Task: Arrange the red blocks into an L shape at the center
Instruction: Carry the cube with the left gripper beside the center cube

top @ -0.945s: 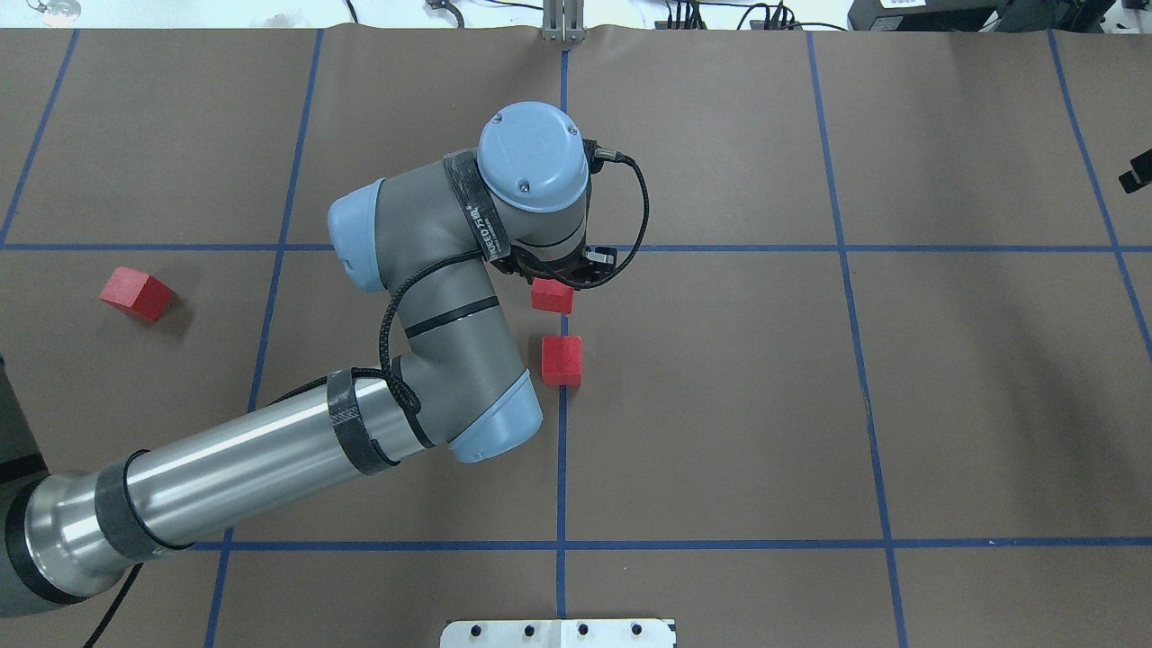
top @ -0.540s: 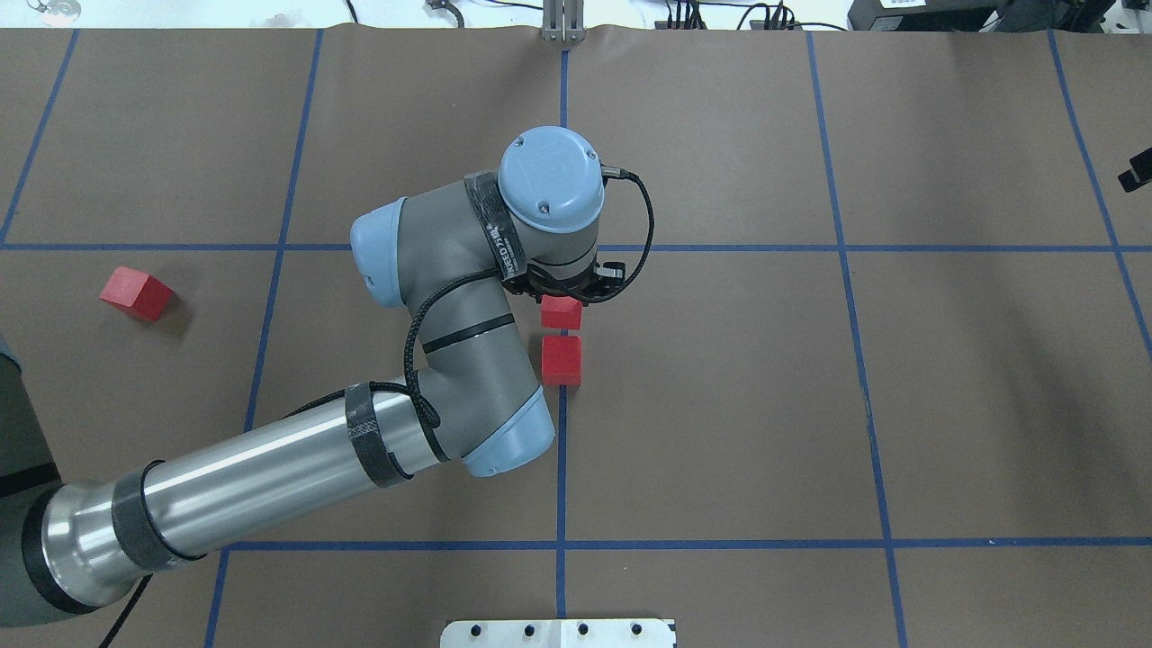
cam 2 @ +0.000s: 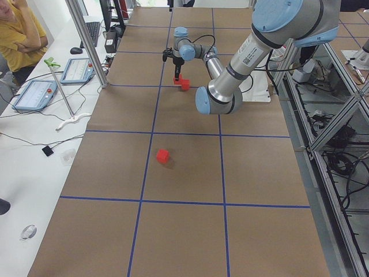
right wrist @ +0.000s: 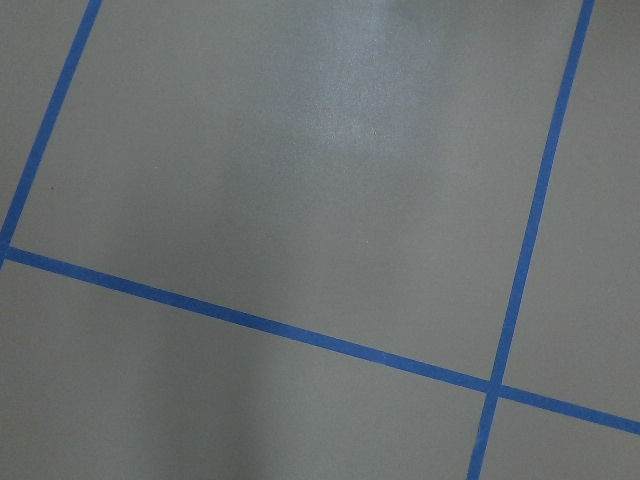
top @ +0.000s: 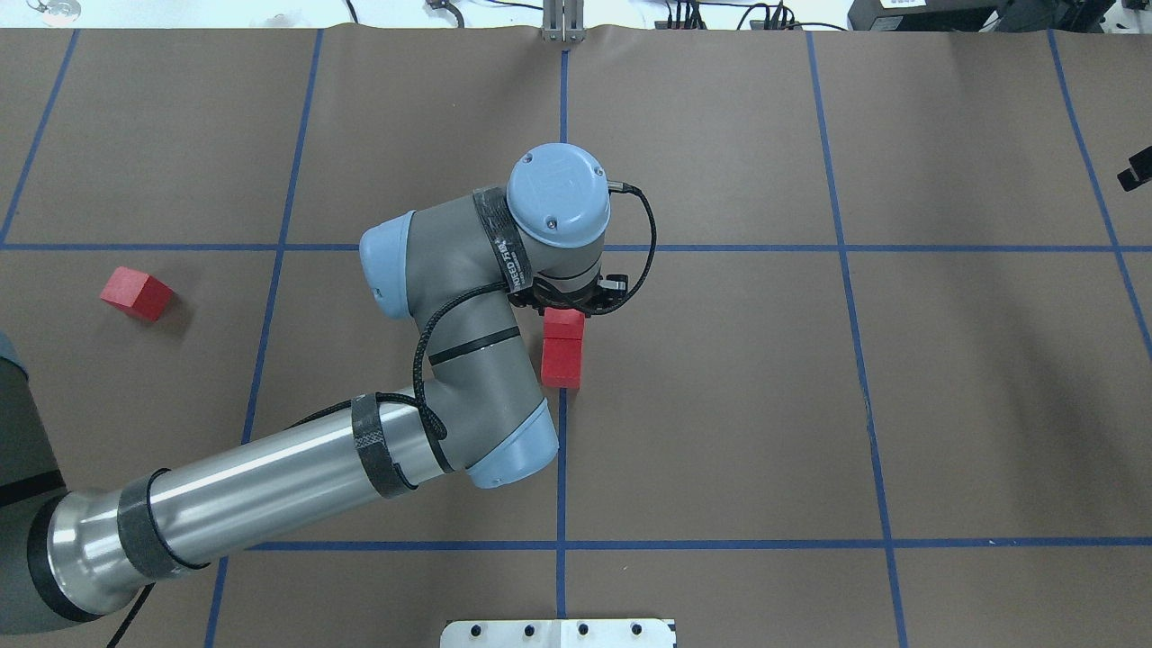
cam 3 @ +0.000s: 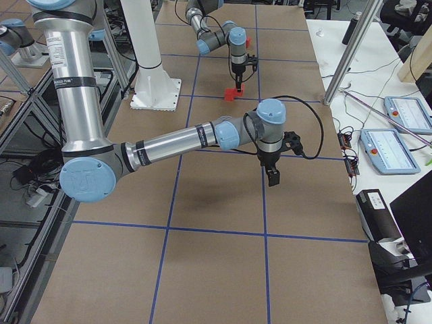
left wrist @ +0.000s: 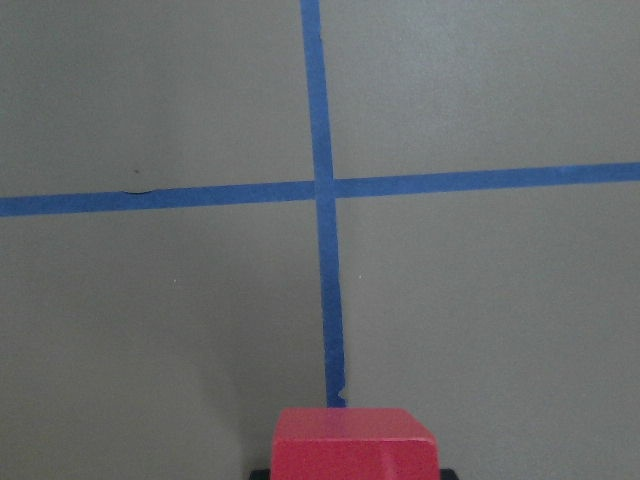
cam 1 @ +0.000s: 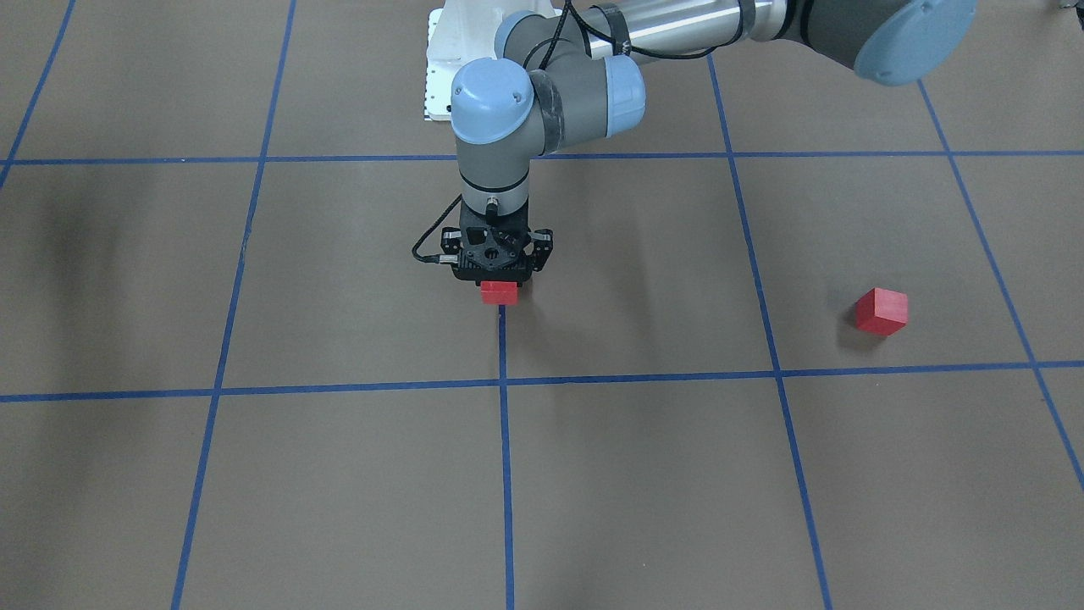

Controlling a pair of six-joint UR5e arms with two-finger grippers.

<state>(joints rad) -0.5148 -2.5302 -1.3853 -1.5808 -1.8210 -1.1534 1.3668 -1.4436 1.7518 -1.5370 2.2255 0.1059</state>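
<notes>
My left gripper (top: 569,304) is shut on a red block (top: 564,322) and holds it low, right against the far side of a second red block (top: 562,363) that lies on the blue tape line (top: 561,468) at the center. In the front view the gripper (cam 1: 500,278) and its block (cam 1: 499,293) hide the second block. The left wrist view shows the held block (left wrist: 355,440) at its bottom edge. A third red block (top: 135,293) lies far to the left. My right gripper (cam 3: 272,177) hangs over the table's right part; I cannot tell whether it is open.
The left arm's wrist (top: 504,441) hangs over the table just left of the center blocks. A white base plate (top: 558,633) sits at the near edge. A side desk with tablets (cam 2: 34,92) and a seated person (cam 2: 17,34) lies beyond the far edge.
My left gripper has carried its red block toward the robot and slightly right, closing the gap to the second block. The other blocks have not moved.
</notes>
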